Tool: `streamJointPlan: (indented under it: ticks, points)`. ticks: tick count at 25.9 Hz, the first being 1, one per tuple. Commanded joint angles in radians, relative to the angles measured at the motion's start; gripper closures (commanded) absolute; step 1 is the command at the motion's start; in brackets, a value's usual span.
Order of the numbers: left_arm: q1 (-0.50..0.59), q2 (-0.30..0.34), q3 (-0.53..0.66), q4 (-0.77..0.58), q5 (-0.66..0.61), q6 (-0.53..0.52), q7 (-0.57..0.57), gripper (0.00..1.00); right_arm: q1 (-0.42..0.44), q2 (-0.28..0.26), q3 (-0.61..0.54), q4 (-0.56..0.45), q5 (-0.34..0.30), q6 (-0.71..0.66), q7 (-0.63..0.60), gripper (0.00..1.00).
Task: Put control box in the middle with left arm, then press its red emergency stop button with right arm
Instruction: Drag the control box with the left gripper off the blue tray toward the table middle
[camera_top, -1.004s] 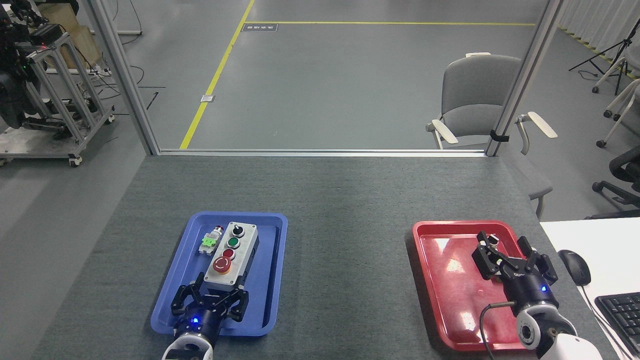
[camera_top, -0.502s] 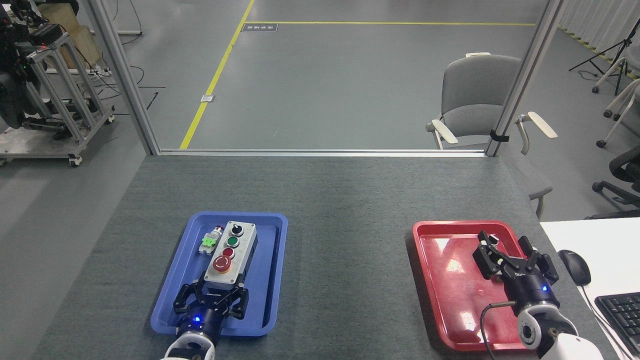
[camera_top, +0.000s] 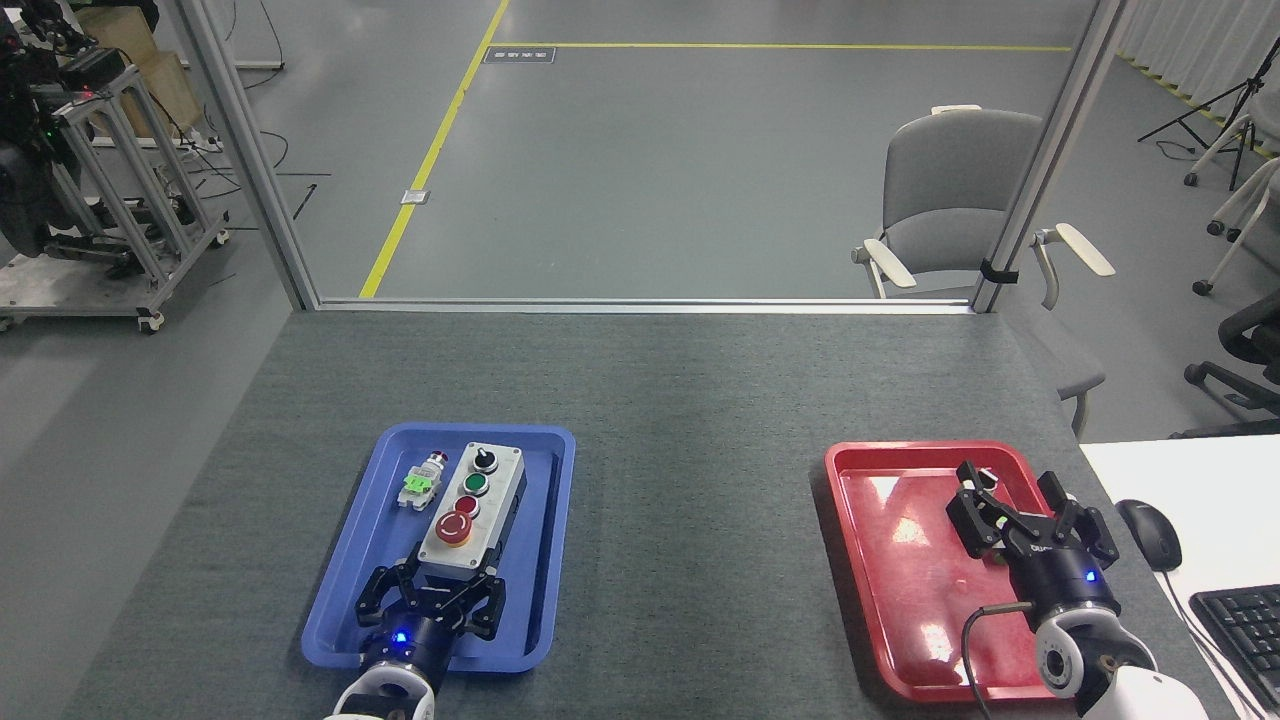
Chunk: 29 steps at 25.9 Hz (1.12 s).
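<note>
While clamped on the control box (camera_top: 472, 505) in the blue tray (camera_top: 345, 570), left pincer (camera_top: 436, 592); middle (camera_top: 690, 520) unreached, red emergency stop button (camera_top: 455, 526) unpressed; right pincer (camera_top: 1020, 520) spread apart.

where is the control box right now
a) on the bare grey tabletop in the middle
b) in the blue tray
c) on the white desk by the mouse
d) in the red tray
b: the control box sits inside the blue tray, with the left claw at its near end.
</note>
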Motion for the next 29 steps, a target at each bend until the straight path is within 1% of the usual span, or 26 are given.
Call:
streamJointPlan:
  ticks: [1,3,4,9,14,20,22,25,29]
  points:
    - [0.000,-0.005,0.000,-0.008,0.000,-0.009,0.020,0.95,0.000,0.000,0.000,0.000,0.000,0.000,0.000,0.00]
    - [0.000,-0.008,0.000,-0.022,0.000,-0.009,0.023,0.97,0.000,0.000,-0.001,0.000,0.000,0.000,0.000,0.00]
    - [0.000,-0.010,0.000,-0.023,0.000,-0.010,0.023,1.00,0.000,0.000,-0.001,0.000,0.000,0.000,0.000,0.00]
    - [0.000,-0.022,0.000,-0.032,0.000,-0.010,0.038,1.00,0.000,0.001,-0.001,0.000,0.000,0.000,0.000,0.00]
    - [-0.002,-0.059,0.000,-0.046,0.000,-0.009,0.038,1.00,-0.002,0.000,-0.001,0.000,0.002,0.000,0.000,0.00]
    - [-0.002,-0.080,0.001,-0.046,0.000,-0.002,0.040,1.00,-0.003,0.000,-0.001,0.000,0.002,0.000,0.000,0.00]
    - [-0.002,-0.097,0.001,-0.046,0.000,0.007,0.041,1.00,-0.003,0.000,-0.001,0.000,0.000,0.000,0.000,0.00]
    - [-0.002,-0.119,0.004,-0.046,0.000,0.010,0.063,1.00,-0.002,0.000,-0.001,0.000,0.002,0.000,0.000,0.00]
    - [-0.002,-0.122,0.006,-0.049,0.031,0.033,0.089,1.00,-0.002,0.000,-0.001,0.000,0.002,0.000,0.000,0.00]
